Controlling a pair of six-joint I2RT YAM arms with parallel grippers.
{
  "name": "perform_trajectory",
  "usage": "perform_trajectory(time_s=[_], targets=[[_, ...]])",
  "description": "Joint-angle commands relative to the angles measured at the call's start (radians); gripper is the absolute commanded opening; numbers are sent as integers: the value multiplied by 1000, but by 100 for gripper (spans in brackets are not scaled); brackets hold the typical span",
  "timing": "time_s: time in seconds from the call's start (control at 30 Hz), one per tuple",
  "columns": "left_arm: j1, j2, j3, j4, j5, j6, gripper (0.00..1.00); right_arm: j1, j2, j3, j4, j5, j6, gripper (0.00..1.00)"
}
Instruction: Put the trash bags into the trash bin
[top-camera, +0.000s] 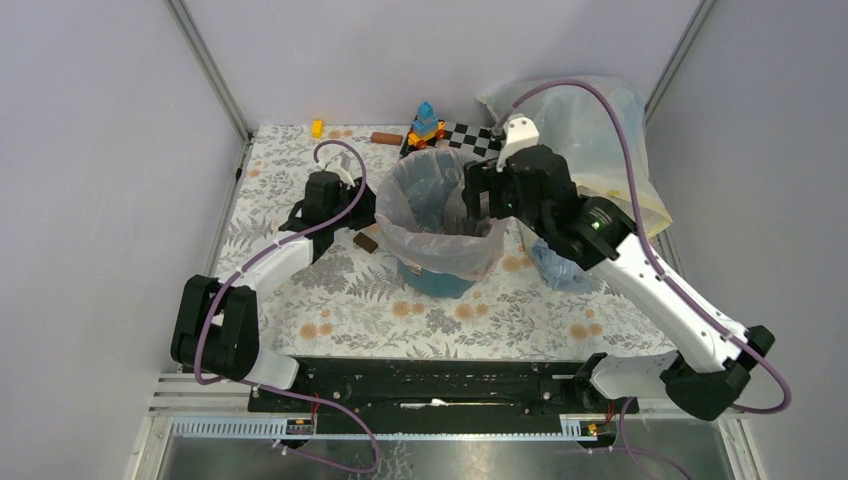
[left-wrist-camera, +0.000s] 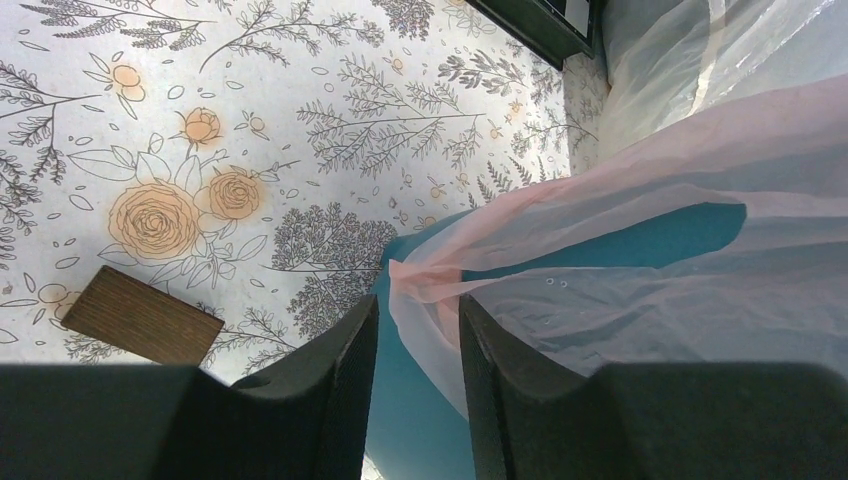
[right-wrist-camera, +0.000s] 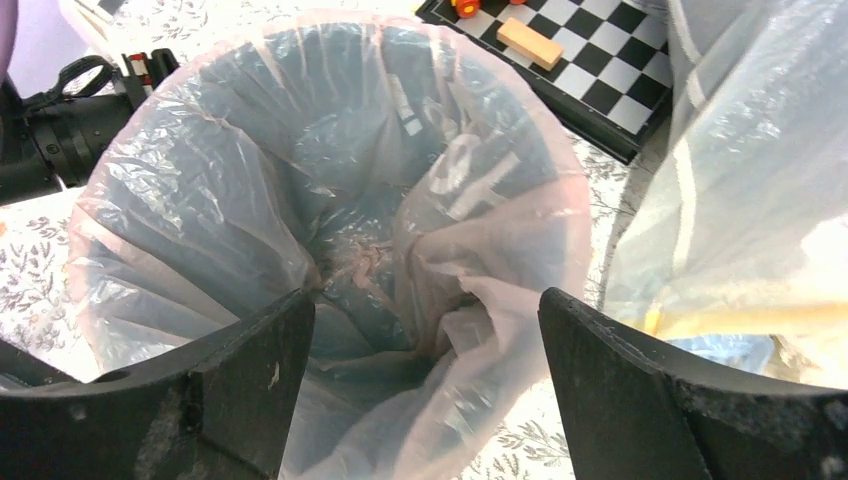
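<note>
The teal trash bin stands mid-table, lined with a translucent pinkish trash bag whose rim is folded over the bin's edge. My left gripper is at the bin's left side; in the left wrist view it is open a little, with the bag's hanging edge and the teal wall between its fingers, not pinched. My right gripper hovers wide open over the bin's right rim; the right wrist view shows it above the bag's open mouth. A crumpled blue bag lies right of the bin.
A large clear bag with yellow contents fills the back right corner, and it shows in the right wrist view. A checkerboard, a toy, and small blocks lie at the back. A brown block lies left of the bin.
</note>
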Motion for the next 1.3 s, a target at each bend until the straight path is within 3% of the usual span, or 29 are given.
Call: perform_trajectory(time_s=[0.0, 0.17, 0.4, 0.6, 0.77, 1.03, 1.27], targets=[[-4, -41, -17, 20, -32, 9, 39, 2, -69, -58, 29, 74, 30, 89], [-3, -56, -30, 22, -50, 6, 44, 2, -57, -79, -38, 56, 45, 85], [-3, -73, -48, 25, -67, 7, 50, 2, 49, -112, -123, 212, 52, 90], [-4, -80, -97, 80, -54, -19, 53, 2, 115, -87, -104, 195, 49, 90], [-2, -135, -148, 85, -73, -34, 65, 1, 108, -70, -98, 188, 38, 96], [-3, -328, -296, 91, -132, -63, 76, 2, 22, 13, -60, 178, -2, 100], [-2, -468, -377, 74, -185, -57, 78, 1, -238, -264, 211, 198, -37, 100]])
